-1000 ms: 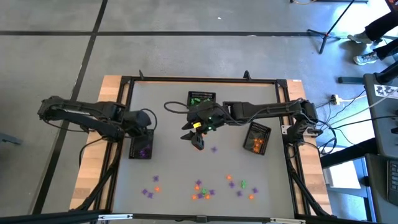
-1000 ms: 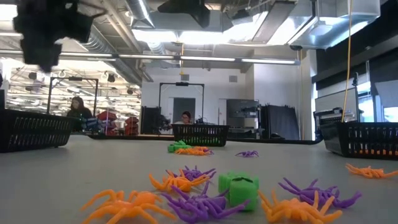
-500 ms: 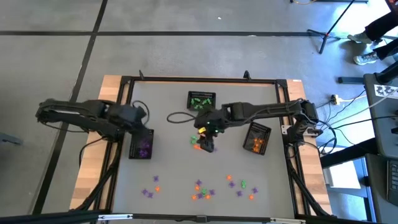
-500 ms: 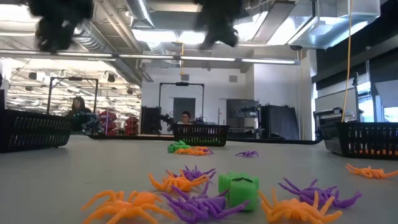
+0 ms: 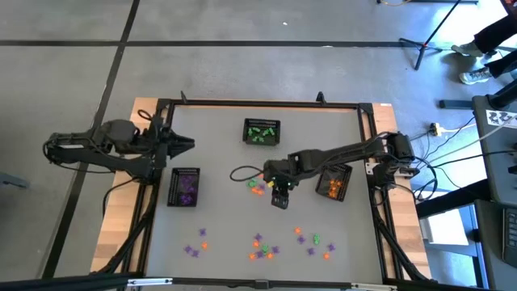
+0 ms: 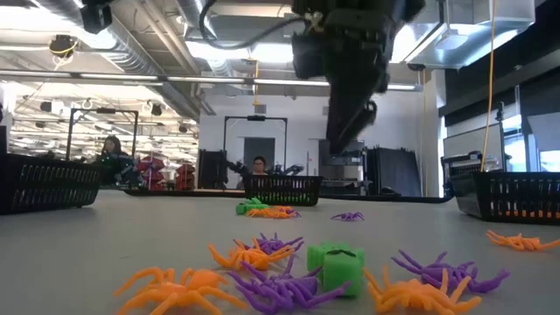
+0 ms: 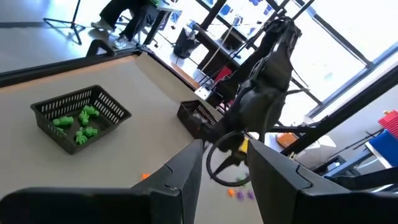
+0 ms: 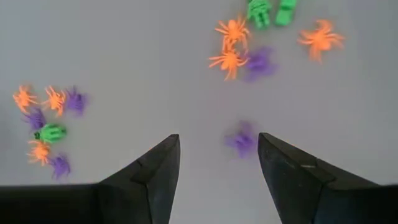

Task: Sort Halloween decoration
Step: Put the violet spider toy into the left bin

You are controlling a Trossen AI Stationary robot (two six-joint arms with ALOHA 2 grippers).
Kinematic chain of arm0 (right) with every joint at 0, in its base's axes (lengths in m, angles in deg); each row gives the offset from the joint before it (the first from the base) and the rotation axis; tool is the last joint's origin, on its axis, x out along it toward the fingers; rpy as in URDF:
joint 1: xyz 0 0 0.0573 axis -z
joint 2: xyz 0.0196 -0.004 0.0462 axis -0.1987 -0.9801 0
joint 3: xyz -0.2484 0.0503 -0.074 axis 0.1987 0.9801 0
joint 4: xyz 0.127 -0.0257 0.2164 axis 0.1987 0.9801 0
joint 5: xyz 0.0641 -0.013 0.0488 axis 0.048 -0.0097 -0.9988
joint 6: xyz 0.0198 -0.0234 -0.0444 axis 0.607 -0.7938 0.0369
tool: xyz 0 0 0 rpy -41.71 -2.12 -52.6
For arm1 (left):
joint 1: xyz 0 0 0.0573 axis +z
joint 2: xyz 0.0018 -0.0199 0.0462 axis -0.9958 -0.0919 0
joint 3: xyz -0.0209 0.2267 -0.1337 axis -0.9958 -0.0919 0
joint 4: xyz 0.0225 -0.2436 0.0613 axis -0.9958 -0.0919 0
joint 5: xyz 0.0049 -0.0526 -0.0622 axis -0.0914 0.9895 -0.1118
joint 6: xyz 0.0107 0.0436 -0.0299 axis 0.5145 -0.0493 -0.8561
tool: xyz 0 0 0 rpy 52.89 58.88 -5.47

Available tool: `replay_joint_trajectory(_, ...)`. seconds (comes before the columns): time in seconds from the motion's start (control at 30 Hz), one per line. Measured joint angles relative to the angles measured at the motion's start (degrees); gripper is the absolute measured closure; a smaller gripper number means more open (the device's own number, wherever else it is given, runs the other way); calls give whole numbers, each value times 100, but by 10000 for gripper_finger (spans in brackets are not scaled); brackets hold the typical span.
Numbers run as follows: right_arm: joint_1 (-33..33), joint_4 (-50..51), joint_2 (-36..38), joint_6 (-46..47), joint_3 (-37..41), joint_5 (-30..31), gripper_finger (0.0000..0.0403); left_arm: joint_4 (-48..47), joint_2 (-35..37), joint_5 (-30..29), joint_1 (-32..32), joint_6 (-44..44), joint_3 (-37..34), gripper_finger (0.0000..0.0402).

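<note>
Grey table (image 5: 218, 162) framed in black, wooden strips along both side edges. Three black mesh baskets on it: one with green pieces (image 5: 262, 132) near the far edge's middle, one with purple (image 5: 185, 187) by the left edge, one with orange (image 5: 334, 179) toward the right edge. Small orange-green cluster (image 5: 257, 187) at centre. Loose purple, orange and green spiders (image 5: 262, 245) scattered along the near edge.

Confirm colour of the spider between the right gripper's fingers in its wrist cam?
Purple spider, lying on the table; right wrist view shows it best.
</note>
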Motion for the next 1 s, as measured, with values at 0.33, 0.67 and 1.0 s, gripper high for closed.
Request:
replay_joint_trajectory(0.33,-1,-684,-1,711,1185,1207,189,170,-249,-28,0,0,-2,281)
replay_joint_trajectory(0.67,-4,-1570,-2,710,1618,677,189,321,-541,16,0,-2,-2,281)
replay_joint_trajectory(1.0,-1,-1568,-14,426,1636,749,231,393,-702,40,0,-7,-2,281)
